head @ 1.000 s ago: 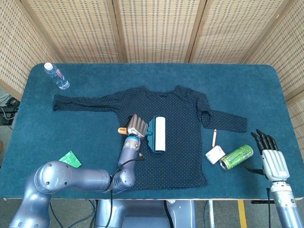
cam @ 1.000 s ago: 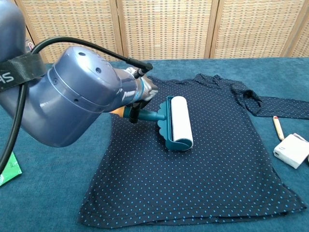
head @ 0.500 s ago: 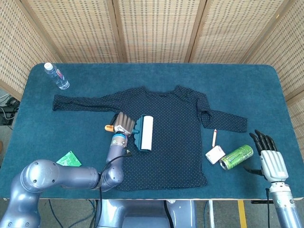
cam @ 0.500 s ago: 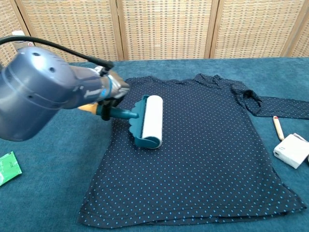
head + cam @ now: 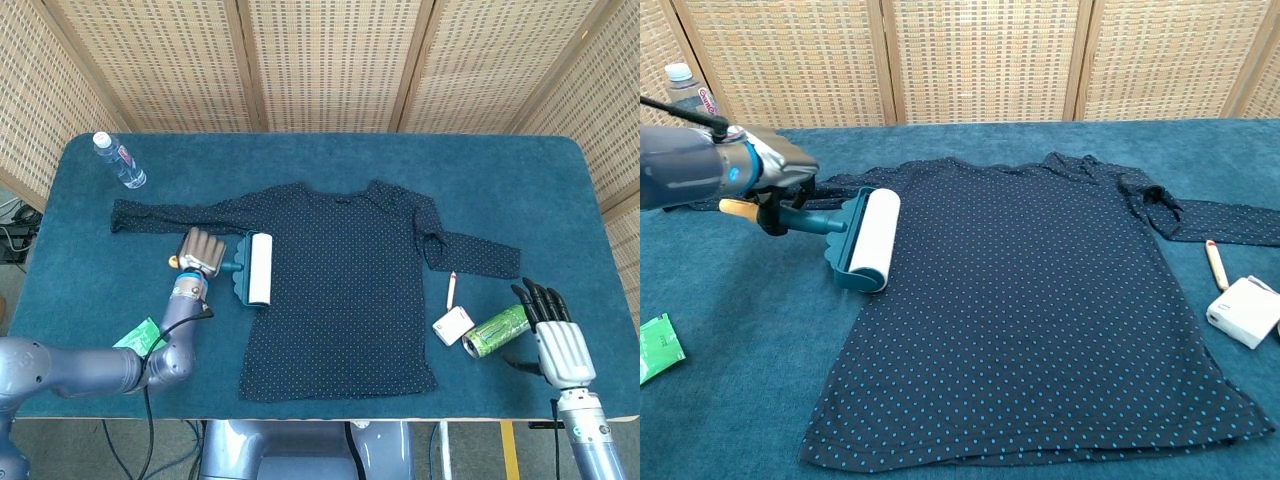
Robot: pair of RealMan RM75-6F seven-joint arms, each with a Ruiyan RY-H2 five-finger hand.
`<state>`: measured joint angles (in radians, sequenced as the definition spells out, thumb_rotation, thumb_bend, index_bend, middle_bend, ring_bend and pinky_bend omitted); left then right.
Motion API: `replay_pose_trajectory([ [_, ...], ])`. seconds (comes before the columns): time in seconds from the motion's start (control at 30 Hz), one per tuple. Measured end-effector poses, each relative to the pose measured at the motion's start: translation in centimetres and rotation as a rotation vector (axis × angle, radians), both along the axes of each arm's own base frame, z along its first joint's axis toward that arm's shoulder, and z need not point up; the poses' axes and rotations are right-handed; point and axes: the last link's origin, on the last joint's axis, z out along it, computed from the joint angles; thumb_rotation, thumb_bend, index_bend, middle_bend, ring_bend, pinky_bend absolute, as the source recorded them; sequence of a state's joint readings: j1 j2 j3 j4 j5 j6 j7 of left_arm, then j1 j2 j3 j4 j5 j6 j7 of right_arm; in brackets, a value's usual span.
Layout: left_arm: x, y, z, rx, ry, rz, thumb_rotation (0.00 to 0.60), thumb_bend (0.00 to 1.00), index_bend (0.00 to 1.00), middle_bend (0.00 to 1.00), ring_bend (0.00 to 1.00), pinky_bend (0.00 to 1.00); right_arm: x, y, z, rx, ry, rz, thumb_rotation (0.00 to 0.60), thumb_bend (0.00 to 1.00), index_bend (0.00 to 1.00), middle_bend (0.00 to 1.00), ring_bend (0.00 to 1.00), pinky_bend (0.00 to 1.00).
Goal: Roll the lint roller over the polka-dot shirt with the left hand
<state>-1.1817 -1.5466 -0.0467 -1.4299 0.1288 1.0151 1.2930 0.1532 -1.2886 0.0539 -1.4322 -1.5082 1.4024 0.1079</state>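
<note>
The dark polka-dot shirt (image 5: 345,270) (image 5: 1040,300) lies flat in the middle of the blue table, sleeves spread out. My left hand (image 5: 200,250) (image 5: 775,175) grips the teal handle of the lint roller (image 5: 258,269) (image 5: 871,240). The white roll rests on the shirt's left edge, just below the left sleeve. My right hand (image 5: 557,338) hovers open at the table's front right, fingers apart beside the green can, holding nothing. It does not show in the chest view.
A green can (image 5: 497,331) lies on its side by my right hand. A white box (image 5: 453,326) (image 5: 1242,311) and a pencil (image 5: 452,289) (image 5: 1216,264) sit right of the shirt. A water bottle (image 5: 119,160) stands far left. A green packet (image 5: 146,335) (image 5: 657,347) lies front left.
My left hand has drawn the lint roller leftward across the shirt, from its middle to its left edge. My right hand has shifted slightly toward the green can.
</note>
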Motion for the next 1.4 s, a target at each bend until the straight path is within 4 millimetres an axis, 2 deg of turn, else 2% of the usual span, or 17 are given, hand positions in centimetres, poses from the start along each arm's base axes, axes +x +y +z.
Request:
replay_pose_trajectory([
  [0.1,-1.1,-0.1,0.5,0.003,-0.009,0.000,0.600,0.65,0.82,0.78,0.65,0.57,0.1,0.1,0.0,0.000,0.001,0.003,0.600,0.04,0.00,0.00,0.00,0.00],
  [0.13,-1.3,-0.1,0.6,0.002,-0.011,0.001,0.600,0.60,0.73,0.71,0.61,0.53,0.1,0.1,0.0,-0.001,0.002,0.004,0.600,0.04,0.00,0.00,0.00,0.00],
  [0.2,-1.5,-0.1,0.7,-0.001,-0.008,0.002,0.600,0.47,0.51,0.52,0.49,0.44,0.1,0.1,0.0,-0.002,0.002,0.005,0.600,0.04,0.00,0.00,0.00,0.00],
  [0.27,-1.7,-0.3,0.7,-0.009,-0.001,0.018,0.600,0.33,0.24,0.27,0.27,0.30,0.1,0.1,0.0,-0.002,0.000,0.005,0.600,0.04,0.00,0.00,0.00,0.00],
  [0.33,-2.0,-0.6,0.8,-0.020,0.001,0.047,0.600,0.26,0.12,0.10,0.10,0.17,0.1,0.1,0.0,-0.002,0.001,0.006,0.600,0.04,0.00,0.00,0.00,0.00],
  [0.37,-2.1,-0.7,0.9,-0.025,0.000,0.060,0.600,0.23,0.08,0.04,0.03,0.10,0.1,0.1,0.0,-0.002,0.001,0.007,0.600,0.04,0.00,0.00,0.00,0.00],
  [0.4,-2.2,-0.8,1.0,-0.028,-0.003,0.071,0.600,0.22,0.06,0.01,0.01,0.07,0.1,0.1,0.0,-0.002,0.002,0.009,0.600,0.04,0.00,0.00,0.00,0.00],
  [0.47,-2.3,-0.9,1.2,-0.027,-0.014,0.080,0.600,0.21,0.02,0.00,0.00,0.01,0.1,0.1,0.0,-0.002,0.001,0.009,0.600,0.04,0.00,0.00,0.00,0.00],
  [0.7,-2.3,-1.3,2.4,0.013,-0.157,0.030,0.600,0.21,0.01,0.00,0.00,0.00,0.2,0.2,0.3,-0.011,-0.003,0.012,0.600,0.04,0.00,0.00,0.00,0.00],
  [0.9,-2.6,-3.1,4.3,0.088,-0.359,-0.101,0.600,0.21,0.01,0.00,0.00,0.00,0.3,0.2,0.4,-0.018,-0.003,0.017,0.600,0.04,0.00,0.00,0.00,0.00],
  [1.0,-3.2,-4.7,5.6,0.137,-0.431,-0.213,0.600,0.21,0.01,0.00,0.00,0.00,0.4,0.2,0.5,-0.023,-0.003,0.023,0.600,0.04,0.00,0.00,0.00,0.00],
  [1.1,-4.6,-7.3,7.1,0.202,-0.509,-0.309,0.600,0.21,0.01,0.00,0.00,0.00,0.6,0.3,0.6,-0.034,-0.001,0.035,0.600,0.04,0.00,0.00,0.00,0.00],
  [1.17,-6.3,-9.7,8.2,0.257,-0.560,-0.347,0.600,0.21,0.01,0.00,0.00,0.00,0.8,0.4,0.7,-0.043,0.001,0.046,0.600,0.04,0.00,0.00,0.00,0.00],
  [1.33,-11.1,-16.1,10.0,0.365,-0.631,-0.316,0.600,0.21,0.01,0.00,0.00,0.00,1.0,0.6,0.9,-0.060,0.013,0.057,0.600,0.04,0.00,0.00,0.00,0.00],
  [1.4,-12.3,-17.8,10.3,0.383,-0.648,-0.294,0.600,0.21,0.01,0.00,0.00,0.00,1.0,0.7,1.0,-0.064,0.014,0.060,0.600,0.04,0.00,0.00,0.00,0.00],
])
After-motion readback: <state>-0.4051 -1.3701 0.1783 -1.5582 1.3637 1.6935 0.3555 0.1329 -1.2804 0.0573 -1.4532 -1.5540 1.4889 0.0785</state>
